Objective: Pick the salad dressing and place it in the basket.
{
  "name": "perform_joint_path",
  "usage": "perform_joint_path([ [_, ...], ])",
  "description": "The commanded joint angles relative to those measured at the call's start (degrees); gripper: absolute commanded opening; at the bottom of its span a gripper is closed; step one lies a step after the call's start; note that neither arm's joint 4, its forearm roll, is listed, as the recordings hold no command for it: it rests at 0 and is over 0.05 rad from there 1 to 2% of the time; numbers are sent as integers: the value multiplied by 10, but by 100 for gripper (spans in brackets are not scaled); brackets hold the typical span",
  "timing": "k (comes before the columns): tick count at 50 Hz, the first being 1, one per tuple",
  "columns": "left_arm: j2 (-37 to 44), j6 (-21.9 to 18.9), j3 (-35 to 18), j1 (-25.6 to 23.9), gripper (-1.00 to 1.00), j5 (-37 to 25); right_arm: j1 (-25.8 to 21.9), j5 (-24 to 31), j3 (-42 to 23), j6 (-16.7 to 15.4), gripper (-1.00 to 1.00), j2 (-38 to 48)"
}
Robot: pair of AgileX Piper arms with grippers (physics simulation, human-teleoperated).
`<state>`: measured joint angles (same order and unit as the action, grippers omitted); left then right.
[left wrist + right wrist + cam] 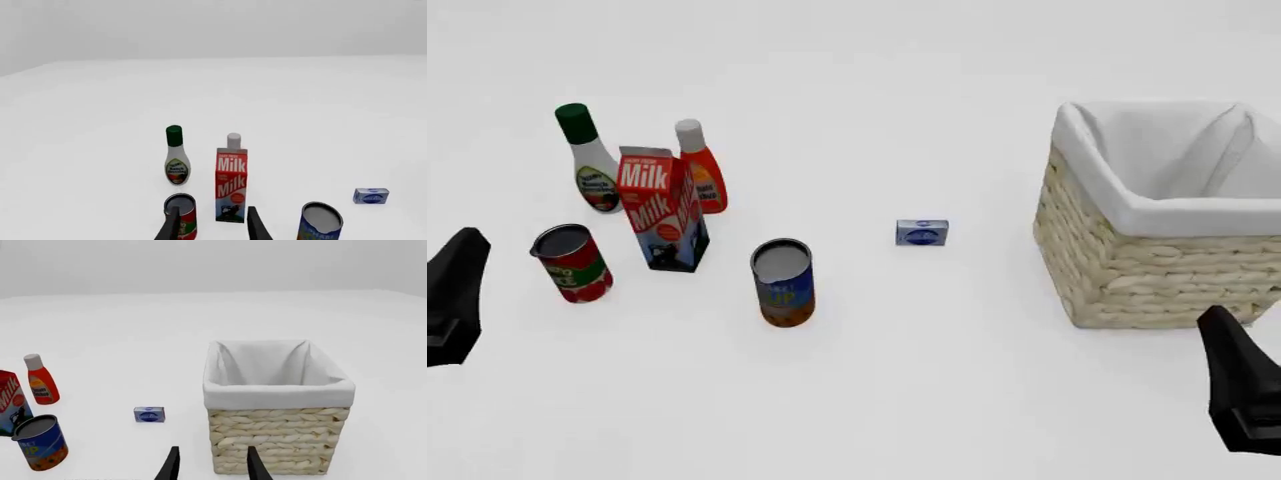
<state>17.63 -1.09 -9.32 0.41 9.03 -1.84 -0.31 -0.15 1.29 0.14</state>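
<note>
Salad dressing upright on tabletop, far left, just behind milk carton, well apart from basket at right. Left tool w/ fingers apart, holding nothing. Right tool likewise apart, near basket.

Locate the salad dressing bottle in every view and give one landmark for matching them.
Front view: the salad dressing stands at the far left, behind and left of the milk carton.
Left wrist view: the bottle stands upright near the middle, beside the milk carton.
Right wrist view: not in it; only the orange-red bottle and the carton's edge show.
Shared landmark: the milk carton, visible in all three.
</note>
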Motion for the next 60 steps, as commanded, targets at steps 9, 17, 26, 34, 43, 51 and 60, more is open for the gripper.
perform_joint_path([
  [9, 219, -3, -131, 16, 100, 86, -12, -7, 1, -1, 100, 4],
  [17, 306, -29, -197, 16, 100, 99, -11, -6, 1, -1, 100, 4],
  [26, 391, -20, -280, 28, 100, 87, -9, -2, 1, -1, 100, 1],
  [34, 452, -30, -341, 42, 100, 88, -9, -2, 1, -1, 100, 0],
  [43, 526, -26, -432, 63, 100, 42, -13, -2, 1, 2, 100, 0],
  [51, 594, -25, -509, 74, 100, 9, -15, -3, 1, 1, 100, 0],
  [60, 652, -34, -580, 81, 100, -17, -16, -3, 1, 3, 100, 1],
])
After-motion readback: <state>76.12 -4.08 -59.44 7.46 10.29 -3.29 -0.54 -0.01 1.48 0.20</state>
